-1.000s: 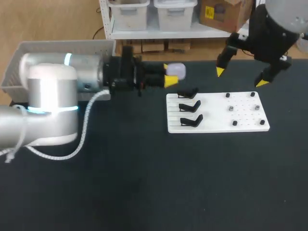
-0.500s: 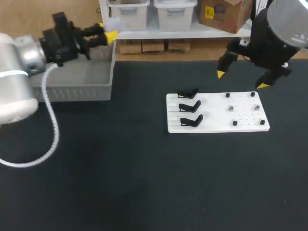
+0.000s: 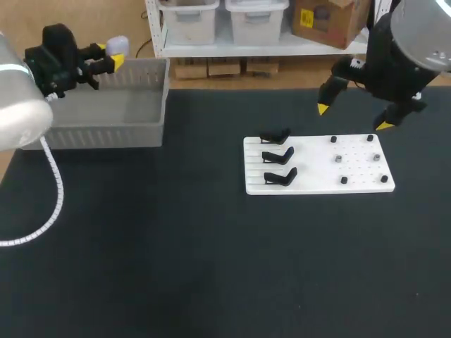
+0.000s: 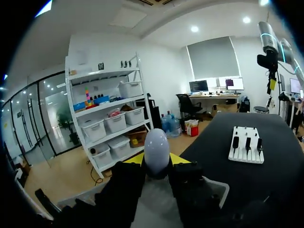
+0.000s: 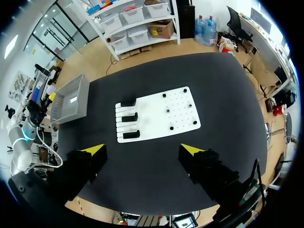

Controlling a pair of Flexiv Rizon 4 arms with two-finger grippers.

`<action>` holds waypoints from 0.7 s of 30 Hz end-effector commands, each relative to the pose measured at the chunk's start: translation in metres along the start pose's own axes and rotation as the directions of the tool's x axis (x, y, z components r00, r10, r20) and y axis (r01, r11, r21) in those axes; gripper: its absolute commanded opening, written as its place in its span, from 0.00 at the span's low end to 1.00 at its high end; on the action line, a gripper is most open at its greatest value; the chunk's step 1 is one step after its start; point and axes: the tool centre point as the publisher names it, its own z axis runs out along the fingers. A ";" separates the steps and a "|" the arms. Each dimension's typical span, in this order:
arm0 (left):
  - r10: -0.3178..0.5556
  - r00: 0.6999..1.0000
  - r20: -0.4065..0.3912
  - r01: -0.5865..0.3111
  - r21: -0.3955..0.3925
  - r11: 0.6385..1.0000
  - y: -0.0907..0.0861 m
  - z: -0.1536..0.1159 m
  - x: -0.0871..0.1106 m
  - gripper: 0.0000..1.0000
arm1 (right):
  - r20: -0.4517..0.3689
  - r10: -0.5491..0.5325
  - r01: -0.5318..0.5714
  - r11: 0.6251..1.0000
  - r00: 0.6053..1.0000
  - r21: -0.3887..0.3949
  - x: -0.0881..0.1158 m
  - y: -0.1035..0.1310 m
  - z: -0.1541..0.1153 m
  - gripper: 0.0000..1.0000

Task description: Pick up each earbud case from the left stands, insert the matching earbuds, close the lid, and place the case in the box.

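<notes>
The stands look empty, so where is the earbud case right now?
In the head view it is at the far left: the earbud case is clamped in the left hand, above the grey box.

Black matte table (image 3: 211, 267) carries a grey plastic box (image 3: 106, 134) at its far-left corner & a flat white rect. board (image 3: 315, 167), w/ three black stands (image 3: 279, 155), centre-right.

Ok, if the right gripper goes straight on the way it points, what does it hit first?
Most likely the board, around its bare middle; the open right gripper hangs over it. Height is hard to judge.
</notes>
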 end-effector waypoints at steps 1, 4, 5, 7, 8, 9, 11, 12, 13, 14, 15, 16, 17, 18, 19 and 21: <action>0.004 1.000 -0.031 -0.010 -0.192 0.981 0.003 -0.003 0.003 0.00 | 0.005 0.001 -0.001 1.000 1.000 -0.001 0.001 -0.001 0.000 1.00; -0.001 0.999 -0.047 -0.008 -0.188 0.982 0.002 -0.007 0.009 0.00 | 0.005 0.001 -0.001 1.000 1.000 -0.001 0.001 -0.001 0.000 1.00; -0.010 0.999 -0.046 0.001 -0.189 0.982 0.001 -0.008 0.011 0.33 | 0.005 0.001 -0.001 1.000 1.000 -0.001 0.001 -0.001 0.000 1.00; -0.010 0.999 -0.051 0.000 -0.193 0.981 0.002 -0.010 0.012 1.00 | 0.005 0.001 -0.001 1.000 1.000 -0.001 0.001 -0.001 0.000 1.00; -0.006 0.999 -0.054 -0.005 -0.194 0.981 0.002 -0.011 0.013 1.00 | 0.005 0.001 -0.001 1.000 1.000 -0.001 0.001 -0.001 0.000 1.00; -0.003 0.999 -0.049 -0.006 -0.190 0.982 0.000 -0.013 0.013 1.00 | 0.005 0.001 -0.001 1.000 1.000 -0.001 0.001 -0.001 0.000 1.00; 0.009 0.999 -0.041 -0.016 -0.182 0.983 -0.002 -0.016 0.011 1.00 | 0.005 0.001 -0.001 1.000 1.000 -0.001 0.001 -0.001 0.000 1.00; 0.011 0.999 -0.031 -0.016 -0.181 0.983 -0.001 -0.017 0.011 1.00 | 0.005 0.001 -0.001 1.000 1.000 -0.001 0.001 -0.001 0.000 1.00; 0.012 1.000 -0.018 -0.016 -0.178 0.984 -0.004 -0.019 0.009 1.00 | 0.005 0.001 -0.001 1.000 1.000 -0.001 0.001 -0.001 0.000 1.00; 0.021 1.000 -0.016 -0.023 -0.177 0.984 -0.007 -0.020 0.007 1.00 | 0.005 0.001 -0.001 1.000 1.000 -0.001 0.001 -0.001 0.000 1.00; 0.021 1.000 -0.016 -0.023 -0.177 0.984 -0.007 -0.020 0.007 1.00 | 0.005 0.001 -0.001 1.000 1.000 -0.001 0.001 -0.001 0.000 1.00; 0.021 1.000 -0.016 -0.023 -0.177 0.984 -0.007 -0.020 0.007 1.00 | 0.005 0.001 -0.001 1.000 1.000 -0.001 0.001 -0.001 0.000 1.00; 0.021 1.000 -0.016 -0.023 -0.177 0.984 -0.007 -0.020 0.007 1.00 | 0.005 0.001 -0.001 1.000 1.000 -0.001 0.001 -0.001 0.000 1.00; 0.021 1.000 -0.016 -0.023 -0.177 0.984 -0.007 -0.020 0.007 1.00 | 0.005 0.001 -0.001 1.000 1.000 -0.001 0.001 -0.001 0.000 1.00; 0.021 1.000 -0.016 -0.023 -0.177 0.984 -0.007 -0.020 0.007 1.00 | 0.005 0.001 -0.001 1.000 1.000 -0.001 0.001 -0.001 0.000 1.00; 0.021 1.000 -0.016 -0.023 -0.177 0.984 -0.007 -0.020 0.007 1.00 | 0.005 0.001 -0.001 1.000 1.000 -0.001 0.001 -0.001 0.000 1.00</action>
